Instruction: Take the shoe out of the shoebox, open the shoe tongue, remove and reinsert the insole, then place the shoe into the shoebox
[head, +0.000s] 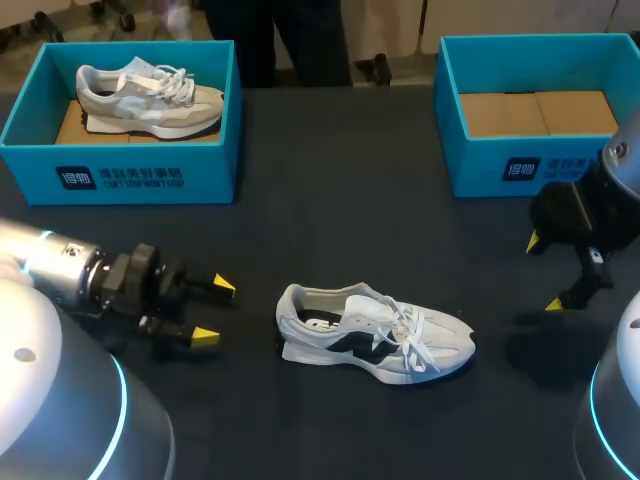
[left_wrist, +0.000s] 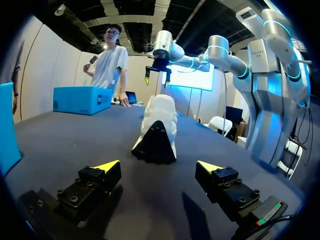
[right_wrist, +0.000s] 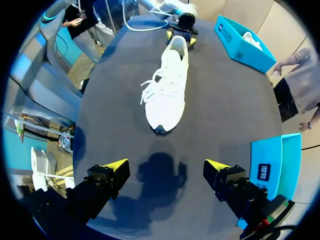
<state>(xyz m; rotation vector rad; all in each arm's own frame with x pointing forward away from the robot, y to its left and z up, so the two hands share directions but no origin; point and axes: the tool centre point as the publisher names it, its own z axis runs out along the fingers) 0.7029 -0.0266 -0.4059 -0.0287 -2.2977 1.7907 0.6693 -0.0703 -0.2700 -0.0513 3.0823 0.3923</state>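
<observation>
Head: shoe (head: 375, 335) is out on the table (head: 330, 230), heel at 9, toe at 3. Left hand (head: 214, 312) is released at its 9 o'clock, right hand (head: 544, 274) released at its 2, both apart from it. Left wrist: shoe (left_wrist: 159, 125) heel-on at 12, so I'd pin the heel from there. Right wrist: shoe (right_wrist: 170, 85) toe-on at 12. I'd take the tongue (right_wrist: 171, 64) from this side and pull up gently.

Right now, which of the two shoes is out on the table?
The white shoe with the dark side patch, standing on its sole on the bare table; the grey shoe sits inside the shoebox at my left.
</observation>
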